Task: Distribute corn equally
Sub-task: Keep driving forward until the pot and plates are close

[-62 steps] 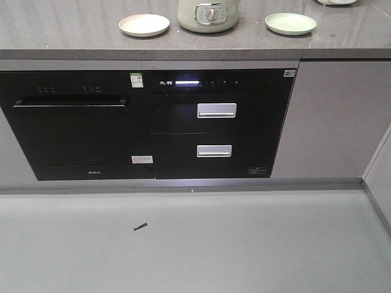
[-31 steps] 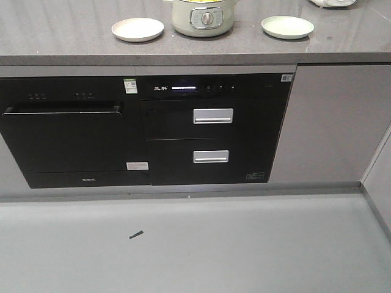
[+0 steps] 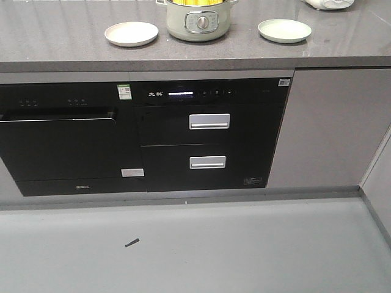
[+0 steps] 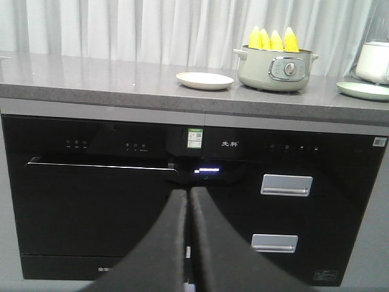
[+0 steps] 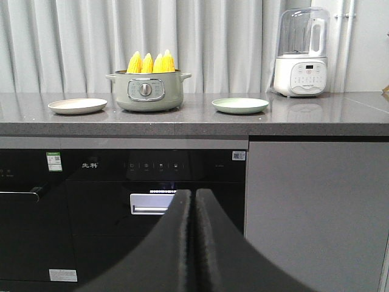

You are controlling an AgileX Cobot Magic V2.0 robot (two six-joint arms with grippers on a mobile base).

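Several yellow corn (image 5: 150, 62) cobs stand upright in a pale green cooker pot (image 5: 146, 91) on the grey countertop (image 3: 73, 43); the corn (image 4: 274, 40) also shows in the left wrist view, and only a yellow sliver of corn (image 3: 194, 2) in the front view. A cream plate (image 3: 131, 33) lies left of the pot (image 3: 197, 23), a green plate (image 3: 284, 30) right of it. My left gripper (image 4: 188, 193) and right gripper (image 5: 194, 193) are both shut and empty, held low in front of the black cabinet appliances, well short of the counter.
Below the counter are a black built-in dishwasher (image 3: 61, 140) and a black drawer unit with two silver handles (image 3: 209, 121). A white blender (image 5: 301, 55) stands at the counter's right. A grey cabinet door (image 3: 330, 128) and a grey floor (image 3: 195, 244) with a small dark scrap (image 3: 131, 243).
The front view has shifted: counter, pot and plates now sit lower and further left in the frame, and the pot's yellow contents have come into view. The base is drawing nearer.
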